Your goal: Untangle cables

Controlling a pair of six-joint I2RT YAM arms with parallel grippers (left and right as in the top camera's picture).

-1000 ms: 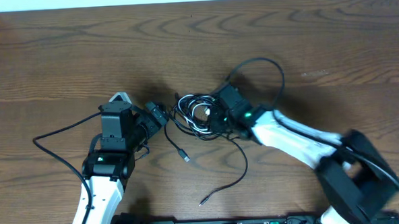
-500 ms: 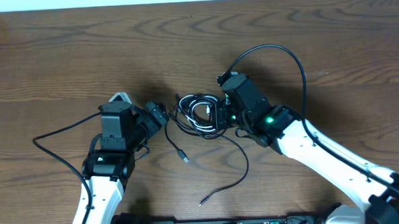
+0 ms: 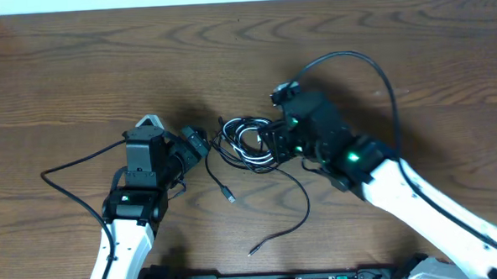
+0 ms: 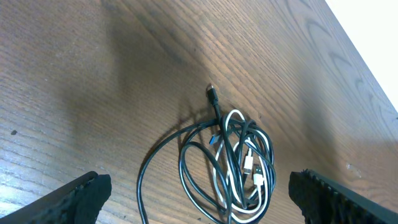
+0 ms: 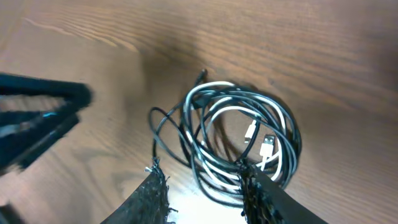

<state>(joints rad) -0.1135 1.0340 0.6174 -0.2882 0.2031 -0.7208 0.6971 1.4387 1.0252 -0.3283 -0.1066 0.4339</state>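
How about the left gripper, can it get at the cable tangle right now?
Probably yes: the left gripper is open and faces the cables across bare table, though the right gripper sits at their far side.

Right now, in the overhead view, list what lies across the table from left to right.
left arm → left end effector, open → tangled cables → right arm. The loose cable tails below the bundle are left out, since they overlap it.

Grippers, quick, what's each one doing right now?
Left gripper: wide open, empty.
Right gripper: partly open over the tangled cables, nothing clamped.
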